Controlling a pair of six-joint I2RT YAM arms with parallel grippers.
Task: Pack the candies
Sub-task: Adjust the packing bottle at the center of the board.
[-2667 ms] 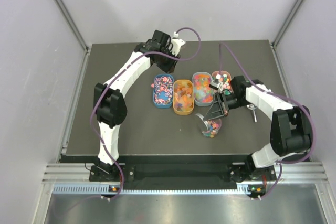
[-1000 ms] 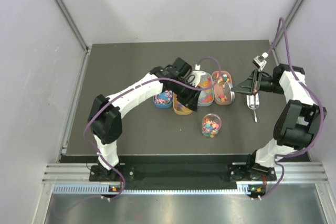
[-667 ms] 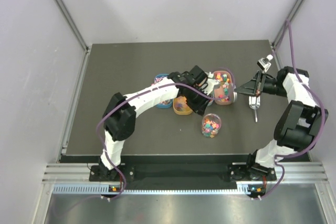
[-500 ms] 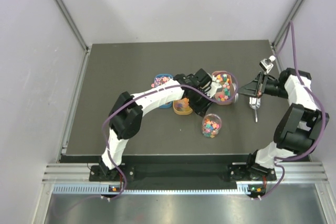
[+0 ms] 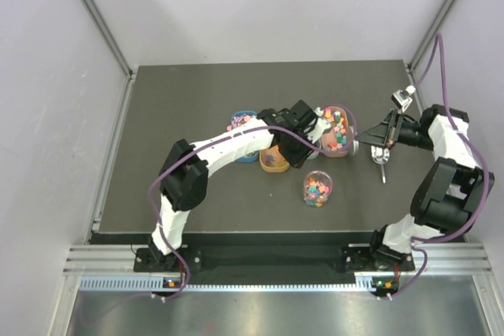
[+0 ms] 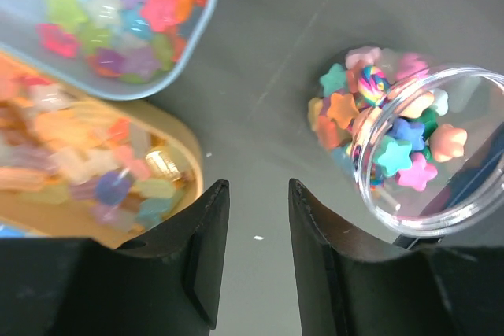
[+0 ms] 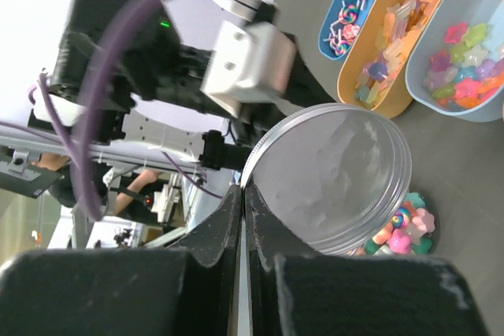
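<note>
The jar [image 6: 461, 214] is clear glossy plastic, its lid [image 7: 331, 182] ridged, the candies [image 6: 394, 155] smooth, the table [image 6: 268, 60] matt.

Grey-blue tray [image 6: 201, 33] cut by the left wrist view's top edge, hidden under the left arm [image 5: 228, 141] from above, orange tray [image 6: 187, 169] blurred, lid [image 7: 331, 179] covering most of the jar [image 7: 398, 234], overhead candies [image 5: 316, 189] probably too small to sort.

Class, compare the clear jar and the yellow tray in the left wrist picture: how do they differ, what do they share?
The jar is round and clear; the yellow tray is elongated and opaque. The jar holds bright star sweets; the yellow tray holds mostly pale orange-yellow gummies. Both are open-topped and stand on the dark table.
</note>
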